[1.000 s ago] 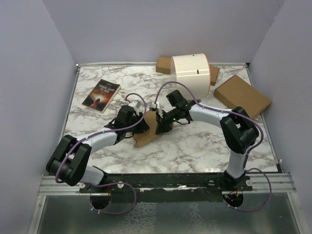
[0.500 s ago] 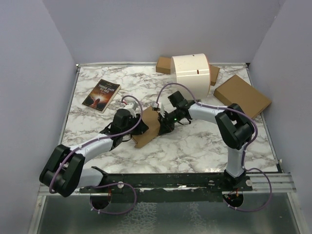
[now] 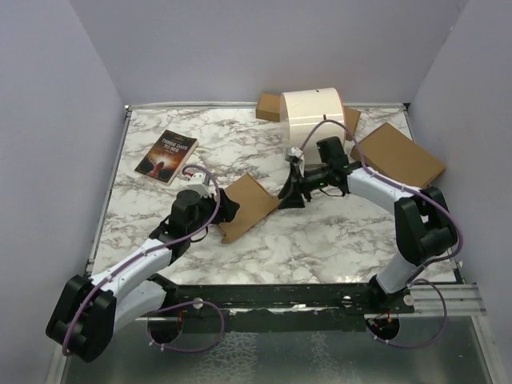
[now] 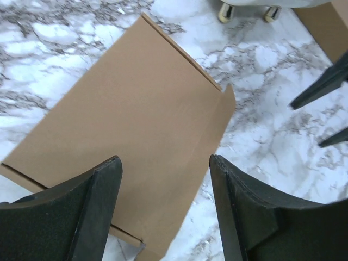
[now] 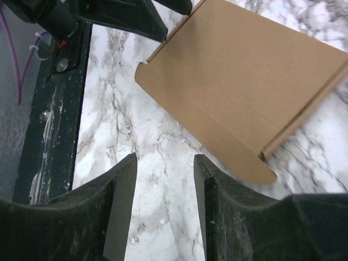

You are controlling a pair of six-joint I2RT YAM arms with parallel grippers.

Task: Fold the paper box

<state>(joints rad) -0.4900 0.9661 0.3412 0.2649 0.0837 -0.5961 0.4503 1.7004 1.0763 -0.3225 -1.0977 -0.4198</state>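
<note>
the left gripper [image 3: 227, 210] is hanging open over the near end of the paper box [image 3: 250, 205], gripping nothing. the box is lying flat mid-table [image 3: 320, 240], plain brown, with one narrow round-cornered flap showing along its side. just past its far corner the right gripper [image 3: 290, 195] is hovering, jaws parted and empty. from above, the left claw is covering the box's near-left corner.

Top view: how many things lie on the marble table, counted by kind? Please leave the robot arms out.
Book: 1
White cylinder: 1
Brown cardboard: 3 (paper box, larger box, piece partly hidden behind the cylinder, counted as one)
Total: 5
</note>
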